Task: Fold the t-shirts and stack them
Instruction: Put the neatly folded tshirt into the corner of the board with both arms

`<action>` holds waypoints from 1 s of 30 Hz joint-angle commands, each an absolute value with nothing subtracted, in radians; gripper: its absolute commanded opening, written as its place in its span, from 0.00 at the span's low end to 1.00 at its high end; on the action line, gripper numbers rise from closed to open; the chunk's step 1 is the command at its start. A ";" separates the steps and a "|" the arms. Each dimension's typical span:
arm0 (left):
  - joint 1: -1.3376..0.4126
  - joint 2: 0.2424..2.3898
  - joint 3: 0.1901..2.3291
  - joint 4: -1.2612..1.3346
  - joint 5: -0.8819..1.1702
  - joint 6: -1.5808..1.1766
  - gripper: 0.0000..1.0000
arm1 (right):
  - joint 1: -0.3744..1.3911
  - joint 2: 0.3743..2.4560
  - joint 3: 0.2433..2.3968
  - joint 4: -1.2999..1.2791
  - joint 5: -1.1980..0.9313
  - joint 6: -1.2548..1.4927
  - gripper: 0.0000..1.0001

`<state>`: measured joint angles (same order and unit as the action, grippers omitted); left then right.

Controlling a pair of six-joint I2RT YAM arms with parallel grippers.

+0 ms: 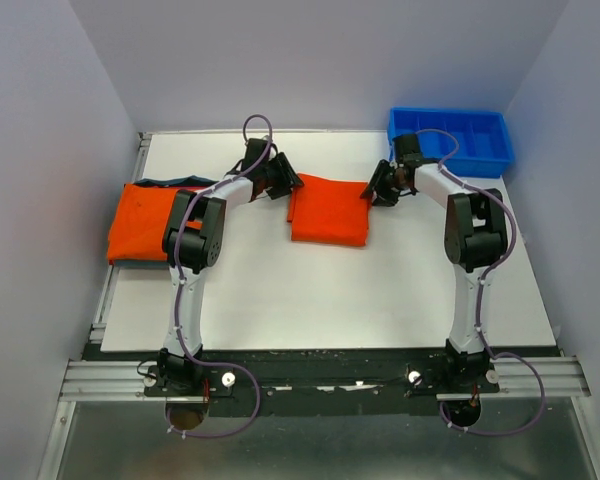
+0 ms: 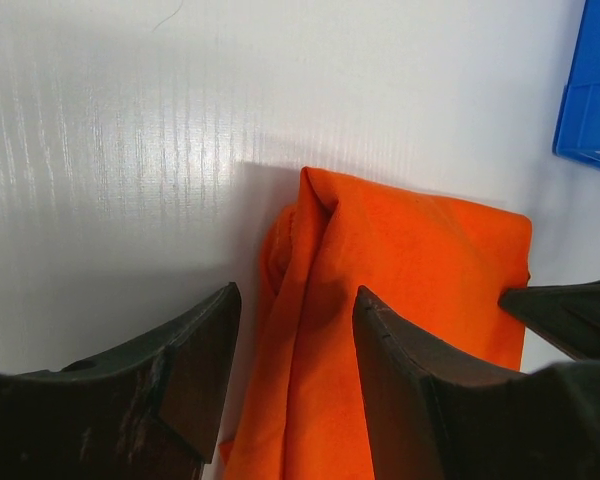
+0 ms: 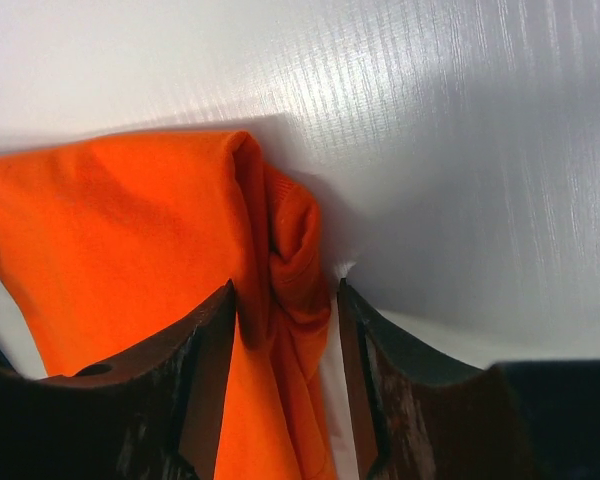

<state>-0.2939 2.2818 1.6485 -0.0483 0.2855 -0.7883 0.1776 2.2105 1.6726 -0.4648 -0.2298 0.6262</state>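
I am on the fold-and-carry part of the job. One orange t-shirt (image 1: pixel 328 210) lies folded into a compact rectangle in the middle of the worktop (image 1: pixel 310 290), towards the far side. My two arms reach in at its opposite short edges.

My left claw (image 2: pixel 295 295) is spread and straddles the shirt's left edge. The bunched fold runs up between the fingers, and a sliver of bare worktop shows beside the left finger, so I judge it is not clamped on the cloth. My right claw (image 3: pixel 285 290) stands the same way on the right edge. Its fingers are apart around a rolled lip of fabric, with a thin white gap against the right finger. Neither claw is pinching anything that I can make out.

The stack of t-shirts (image 1: pixel 140 228) sits at the left edge of the worktop, well apart from this shirt. It is orange on top, with a dark teal shirt (image 1: pixel 175 182) peeking out along its far side. The blue bin (image 1: pixel 450 140) is at the far right corner and has no part in this.

As I read it, this shirt looks folded but has not yet joined the stack. The next move calls for both claws to close on their edges together, catching every layer of the fold and not only the top one. Then they need to lift evenly, so the rectangle does not sag open, and carry it leftward to lie squarely on the stack.
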 commanded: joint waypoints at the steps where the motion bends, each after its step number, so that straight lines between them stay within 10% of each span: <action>1: -0.291 2.293 1.608 -0.137 0.270 -0.753 0.64 | 0.176 2.203 1.621 -0.474 -0.247 0.623 0.53; 12: -0.324 2.387 1.716 -0.173 0.247 -0.795 0.41 | 0.201 2.270 1.698 -0.486 -0.275 0.650 0.39; 18: -0.322 2.390 1.645 0.068 0.273 -0.920 0.00 | 0.213 2.278 1.752 -0.492 -0.275 0.646 0.01; 30: -0.308 1.982 1.266 0.347 0.202 -0.792 0.00 | 0.247 1.913 1.451 -0.203 -0.347 0.565 0.01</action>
<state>-0.3134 2.1567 1.3563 0.2436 0.2432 -0.8665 0.2127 2.0655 1.5368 -0.3431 -0.2951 0.6102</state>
